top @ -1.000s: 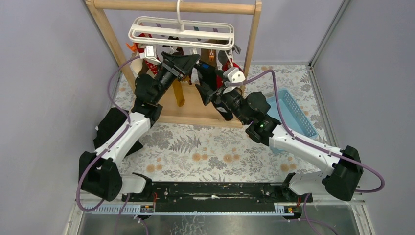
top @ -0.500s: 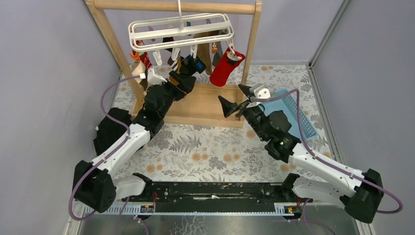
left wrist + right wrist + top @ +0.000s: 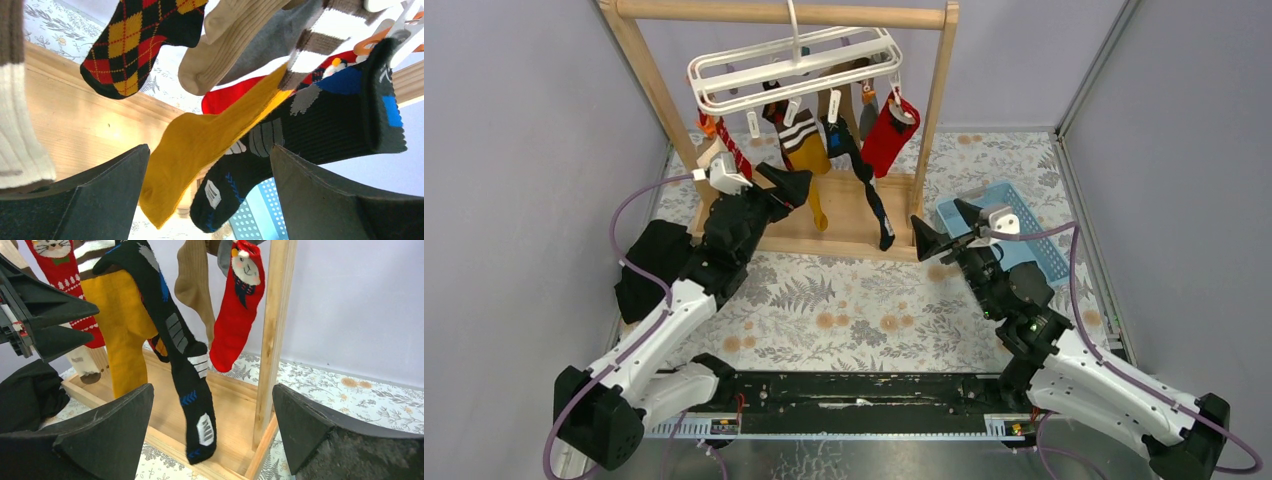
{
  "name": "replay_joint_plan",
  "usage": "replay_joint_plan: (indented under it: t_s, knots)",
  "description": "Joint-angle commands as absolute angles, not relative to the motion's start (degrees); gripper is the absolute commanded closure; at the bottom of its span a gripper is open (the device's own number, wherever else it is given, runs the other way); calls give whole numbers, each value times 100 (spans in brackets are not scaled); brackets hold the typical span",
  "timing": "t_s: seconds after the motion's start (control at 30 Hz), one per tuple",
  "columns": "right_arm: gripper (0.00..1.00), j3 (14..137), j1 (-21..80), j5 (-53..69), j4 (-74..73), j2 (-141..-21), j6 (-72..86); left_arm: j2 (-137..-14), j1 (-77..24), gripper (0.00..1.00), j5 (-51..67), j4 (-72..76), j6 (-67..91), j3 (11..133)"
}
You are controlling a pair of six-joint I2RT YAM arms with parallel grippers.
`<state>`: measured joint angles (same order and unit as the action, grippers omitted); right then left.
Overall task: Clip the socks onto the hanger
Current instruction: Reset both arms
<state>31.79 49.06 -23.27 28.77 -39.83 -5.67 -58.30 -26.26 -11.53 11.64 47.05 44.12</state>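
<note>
The white hanger (image 3: 796, 68) hangs by its hook from the wooden rail. Several socks hang from its clips: a red-white striped sock (image 3: 727, 146), a mustard yellow one with a brown-white striped cuff, a long black one with blue (image 3: 867, 190) and a red one (image 3: 886, 138). The yellow sock (image 3: 210, 145) and the black sock (image 3: 310, 122) also show in the left wrist view, and the black sock (image 3: 182, 350) in the right wrist view. My left gripper (image 3: 796, 187) is open and empty just in front of the socks. My right gripper (image 3: 944, 228) is open and empty, right of the rack's base.
The wooden rack (image 3: 854, 215) has a round rail, two posts and a flat base. A light blue basket (image 3: 1019, 232) sits right of it, under my right gripper. A black cloth (image 3: 652, 262) lies at the left. Grey walls close in on both sides.
Both arms have pulled back from the hanger toward the near edge. The long black sock now hangs free from a clip. The hanger has swung and tilted.
</note>
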Motion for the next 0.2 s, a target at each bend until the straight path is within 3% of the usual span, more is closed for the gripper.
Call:
replay_joint_plan:
  t_s: [0.0, 0.17]
  knots:
    - [5, 3093, 4853, -2671, 2882, -3722, -564, -5784, -2668, 1, -1369, 1046, 4557, 4315]
    - [4, 3095, 4834, -2705, 2766, -3649, -607, -5975, -2672, 1, -1174, 820, 4594, 4495]
